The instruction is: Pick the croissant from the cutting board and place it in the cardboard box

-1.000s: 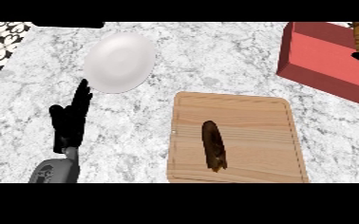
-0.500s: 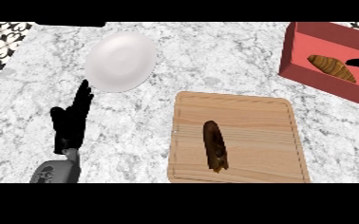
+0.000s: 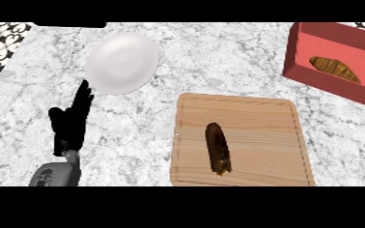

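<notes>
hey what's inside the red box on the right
A croissant lies inside the red box, golden brown, near its middle. The box's near wall and the picture's right edge hide part of the inside, so anything else in there cannot be seen.

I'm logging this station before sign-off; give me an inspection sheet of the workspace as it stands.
Surface: marble counter.
Job's things: croissant lies inside the red box; cutting board holds a dark brown elongated item.
Clutter: white plate.
Robot hands: left robot hand open, fingers up, resting near the plate; right not in view.
Cables: nothing seen.
Surroundings: patterned surface at the upper left corner.
</notes>
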You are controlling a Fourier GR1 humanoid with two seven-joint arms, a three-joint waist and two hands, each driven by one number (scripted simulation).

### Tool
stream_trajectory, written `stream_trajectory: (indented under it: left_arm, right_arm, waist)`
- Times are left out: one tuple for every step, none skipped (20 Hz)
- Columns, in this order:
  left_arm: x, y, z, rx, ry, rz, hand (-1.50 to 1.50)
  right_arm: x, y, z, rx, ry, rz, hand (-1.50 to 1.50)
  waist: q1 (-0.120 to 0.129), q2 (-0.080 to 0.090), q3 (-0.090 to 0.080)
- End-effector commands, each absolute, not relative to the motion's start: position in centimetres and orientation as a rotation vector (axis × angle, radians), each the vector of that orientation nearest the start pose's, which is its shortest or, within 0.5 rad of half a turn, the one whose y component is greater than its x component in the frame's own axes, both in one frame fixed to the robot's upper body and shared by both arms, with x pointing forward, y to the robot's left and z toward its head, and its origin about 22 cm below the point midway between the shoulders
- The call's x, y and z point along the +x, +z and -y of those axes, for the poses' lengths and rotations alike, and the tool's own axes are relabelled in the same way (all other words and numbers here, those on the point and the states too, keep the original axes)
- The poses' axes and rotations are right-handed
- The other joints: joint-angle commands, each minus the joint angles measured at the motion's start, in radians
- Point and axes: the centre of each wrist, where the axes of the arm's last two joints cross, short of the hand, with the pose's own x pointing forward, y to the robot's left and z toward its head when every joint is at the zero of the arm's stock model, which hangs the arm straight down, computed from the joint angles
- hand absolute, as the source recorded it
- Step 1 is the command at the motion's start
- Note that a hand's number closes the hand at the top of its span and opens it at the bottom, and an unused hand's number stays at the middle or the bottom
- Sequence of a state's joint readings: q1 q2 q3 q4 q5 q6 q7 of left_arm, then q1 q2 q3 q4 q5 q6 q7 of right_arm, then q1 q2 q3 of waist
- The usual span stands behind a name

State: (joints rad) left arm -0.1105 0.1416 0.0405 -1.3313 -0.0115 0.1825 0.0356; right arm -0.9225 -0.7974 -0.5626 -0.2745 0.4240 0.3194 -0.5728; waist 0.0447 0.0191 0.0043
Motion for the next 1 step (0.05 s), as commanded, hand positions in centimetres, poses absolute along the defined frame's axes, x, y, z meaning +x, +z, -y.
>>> stream_trajectory:
  left_arm:
    - [27.63,-1.78,-26.14,0.263,0.039,1.421,0.00]
  right_arm:
    - [35.43,15.54,51.31,-0.409,0.132,1.798,-1.50]
  waist:
    - [-0.004,0.003,0.000]
